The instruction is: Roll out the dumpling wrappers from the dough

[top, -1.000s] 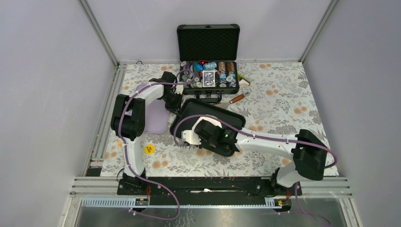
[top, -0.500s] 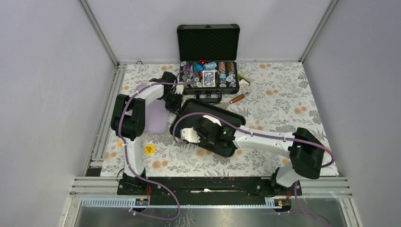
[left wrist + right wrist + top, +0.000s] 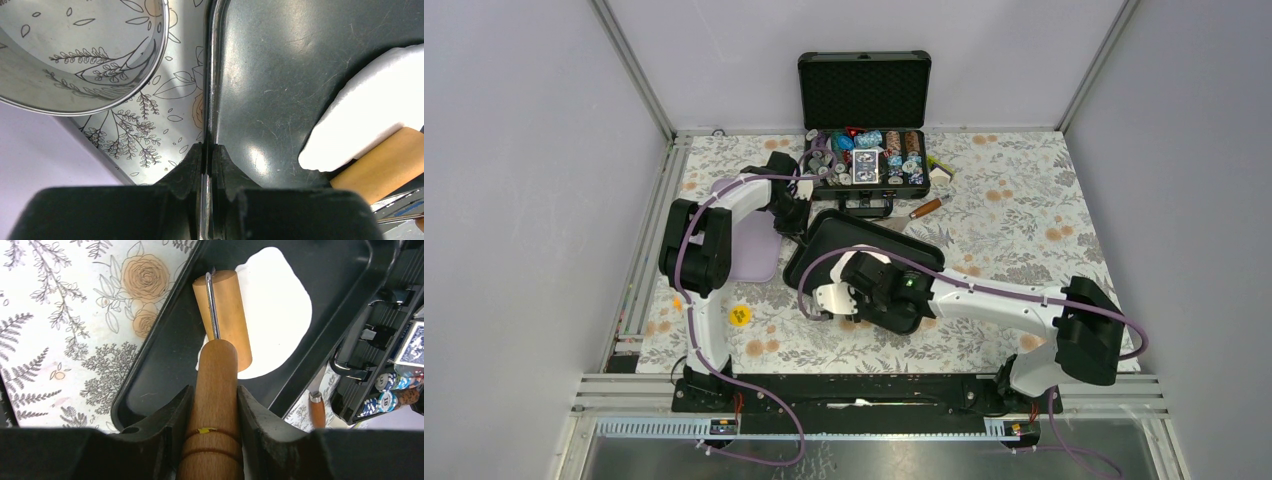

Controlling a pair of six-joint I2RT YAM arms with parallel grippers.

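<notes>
Rolling looks under way: the right hand [image 3: 214, 390] clamps the wooden roller [image 3: 222, 315], which rests on the dough [image 3: 280, 300], a flat sheet in the black tray [image 3: 165, 365]. The left hand [image 3: 206, 155] pinches the tray's rim. No wrappers show yet, and the ring cutter [image 3: 75, 60] sits on the counter [image 3: 170, 100].

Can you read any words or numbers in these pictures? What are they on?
None reads clearly.
Round poker chips in the open black case: printed marks, too blurred.
Blue patterned card box: no readable words.
Small yellow round sticker: dark mark, too small.
</notes>
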